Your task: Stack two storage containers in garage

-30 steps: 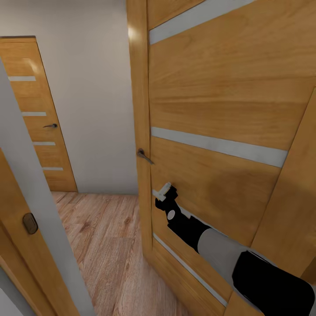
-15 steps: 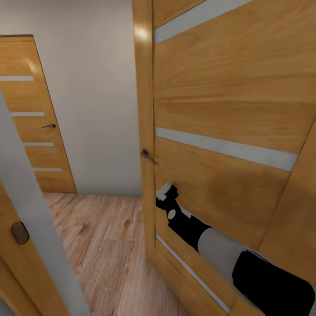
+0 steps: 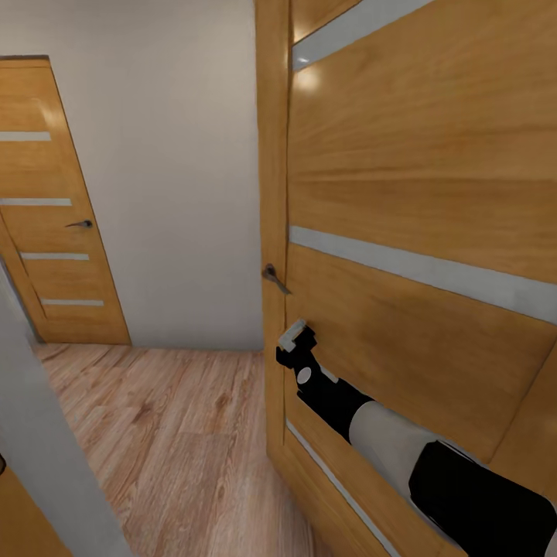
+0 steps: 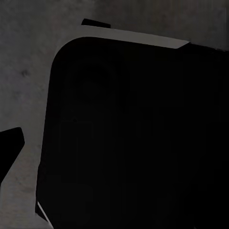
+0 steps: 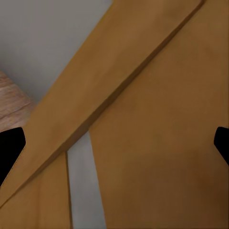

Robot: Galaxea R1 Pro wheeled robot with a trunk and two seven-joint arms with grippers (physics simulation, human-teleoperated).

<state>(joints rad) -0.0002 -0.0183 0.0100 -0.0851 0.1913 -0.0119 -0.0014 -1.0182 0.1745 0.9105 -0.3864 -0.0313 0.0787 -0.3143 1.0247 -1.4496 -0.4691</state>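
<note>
1. At the far left of the head view a pale grey door-frame edge (image 3: 46, 433) rises from the bottom.
2. Behind it a closed wooden door (image 3: 54, 209) with frosted strips stands in a white wall (image 3: 186, 170), above light wood plank flooring (image 3: 170, 433).
3. Right of centre, an open wooden door (image 3: 418, 193) carries a dark lever handle (image 3: 275, 278).
4. The right gripper (image 3: 295, 340) sits against this door, below the handle; its fingertips (image 5: 9, 148) stand wide apart, holding nothing.
5. The left wrist view shows a dark rounded body (image 4: 133, 138) over mottled grey floor (image 4: 24, 71); whether the left gripper is spread cannot be told.
</note>
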